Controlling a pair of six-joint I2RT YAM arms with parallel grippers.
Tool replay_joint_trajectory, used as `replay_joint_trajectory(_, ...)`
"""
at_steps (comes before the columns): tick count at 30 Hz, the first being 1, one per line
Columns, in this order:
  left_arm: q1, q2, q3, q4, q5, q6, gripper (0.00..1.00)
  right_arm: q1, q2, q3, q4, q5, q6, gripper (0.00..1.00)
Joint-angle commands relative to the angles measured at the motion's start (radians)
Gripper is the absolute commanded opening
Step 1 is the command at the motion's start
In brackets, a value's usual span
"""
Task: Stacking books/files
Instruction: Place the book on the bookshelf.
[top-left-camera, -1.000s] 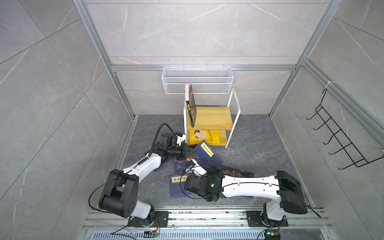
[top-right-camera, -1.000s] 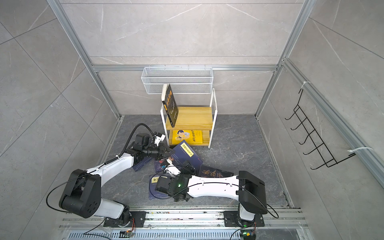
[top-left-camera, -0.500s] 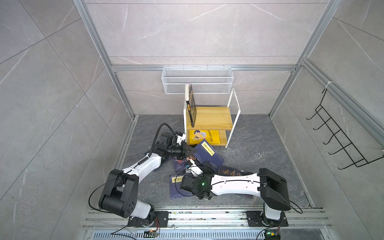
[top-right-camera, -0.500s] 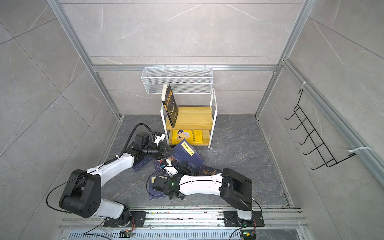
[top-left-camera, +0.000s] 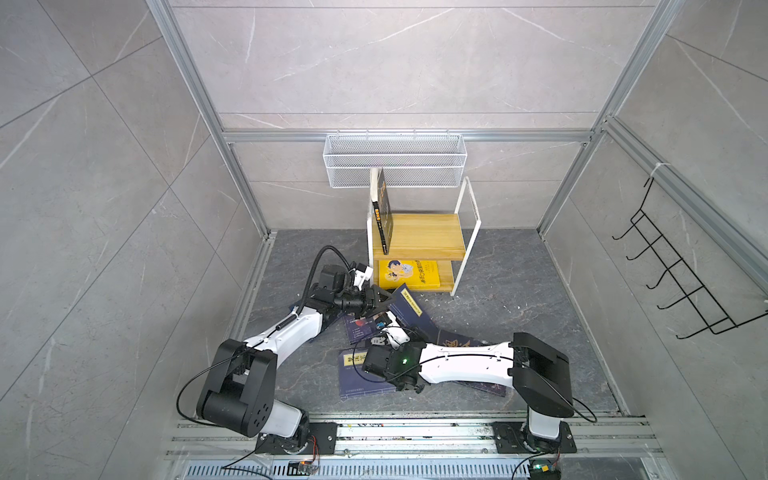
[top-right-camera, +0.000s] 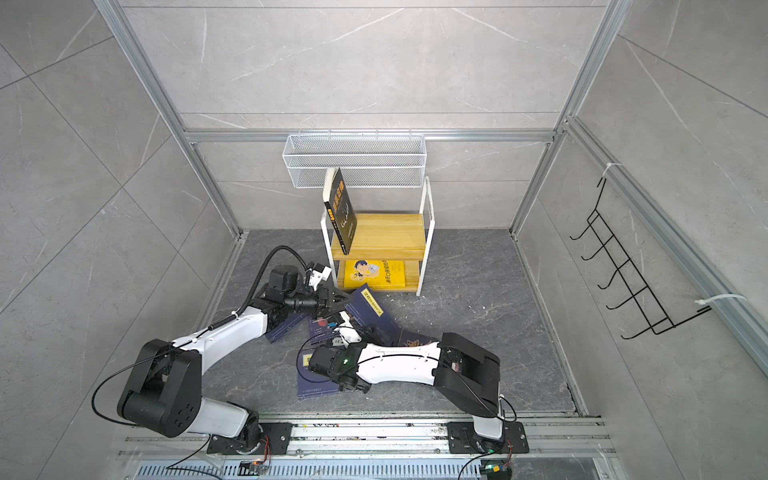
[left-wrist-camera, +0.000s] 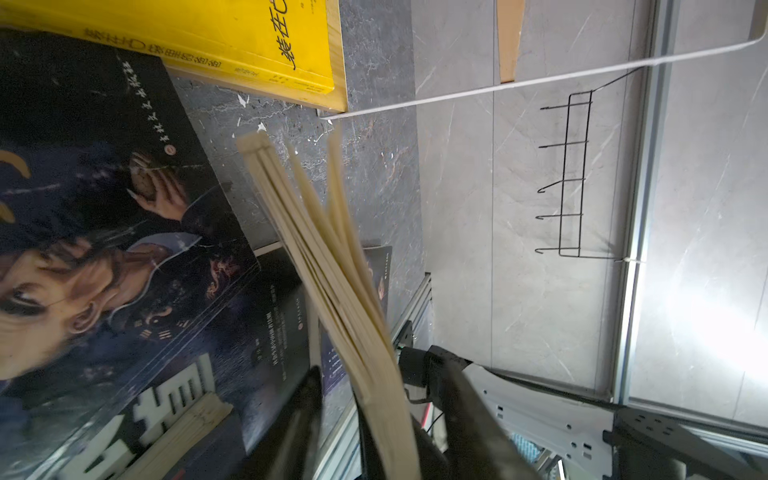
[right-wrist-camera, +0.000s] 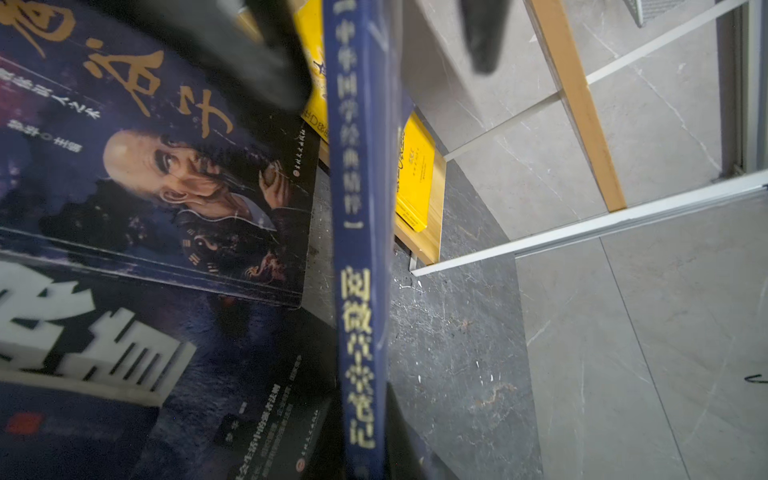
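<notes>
Presently the navy book, tilted on edge at 6 o'clock from the shelf, is clamped at its spine by the right gripper, evidently so the left gripper, jaws parted at its 9 o'clock, can release it.

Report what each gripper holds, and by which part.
The right gripper is shut on the upended navy book at its spine. The left gripper stands open around its page edge, holding nothing.
</notes>
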Motion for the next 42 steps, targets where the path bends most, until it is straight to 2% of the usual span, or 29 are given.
replay_joint_trajectory(1, 0.034, -0.061, 0.015, -0.021, 0.015, 0.085, 0.66, -0.006, -0.067, -0.021, -0.049, 0.068, 0.08, 0.0)
replay_joint_trajectory(3, 0.061, -0.089, 0.004, -0.027, 0.012, 0.124, 0.71, -0.006, -0.11, -0.067, -0.001, 0.076, 0.057, 0.0)
replay_joint_trajectory(6, 0.093, -0.137, -0.012, -0.081, -0.007, 0.213, 0.72, 0.0, -0.191, -0.108, 0.02, 0.076, 0.052, 0.0)
replay_joint_trajectory(10, 0.147, -0.197, -0.056, -0.088, -0.034, 0.287, 0.76, 0.003, -0.336, -0.222, 0.207, 0.041, -0.063, 0.0)
replay_joint_trajectory(12, 0.195, -0.233, -0.05, -0.12, -0.034, 0.342, 0.83, 0.003, -0.408, -0.249, 0.256, 0.024, -0.092, 0.0)
replay_joint_trajectory(14, 0.255, -0.275, -0.05, -0.151, -0.064, 0.369, 0.86, 0.002, -0.467, -0.252, 0.268, 0.019, -0.099, 0.0)
replay_joint_trajectory(16, 0.304, -0.328, -0.067, -0.161, -0.1, 0.383, 0.88, 0.003, -0.526, -0.277, 0.35, -0.004, -0.161, 0.0)
replay_joint_trajectory(19, 0.337, -0.4, -0.056, -0.25, -0.131, 0.451, 0.99, 0.001, -0.601, -0.31, 0.494, -0.046, -0.268, 0.0)
replay_joint_trajectory(22, 0.336, -0.474, -0.018, -0.401, -0.184, 0.569, 1.0, -0.002, -0.64, -0.283, 0.541, -0.054, -0.313, 0.0)
replay_joint_trajectory(26, 0.332, -0.592, -0.033, -0.492, -0.241, 0.695, 1.0, -0.031, -0.656, -0.253, 0.674, -0.126, -0.423, 0.0)
replay_joint_trajectory(29, 0.332, -0.712, -0.11, -0.421, -0.256, 0.727, 1.0, -0.061, -0.618, -0.184, 0.704, -0.114, -0.425, 0.0)
replay_joint_trajectory(31, 0.344, -0.782, -0.162, -0.357, -0.226, 0.75, 1.0, -0.089, -0.593, -0.142, 0.727, -0.147, -0.454, 0.0)
replay_joint_trajectory(36, 0.457, -0.92, -0.309, -0.177, -0.19, 0.645, 1.0, -0.191, -0.547, -0.086, 0.834, -0.228, -0.434, 0.0)
replay_joint_trajectory(42, 0.452, -0.966, -0.39, -0.109, -0.16, 0.625, 1.0, -0.316, -0.433, 0.009, 0.967, -0.281, -0.408, 0.0)
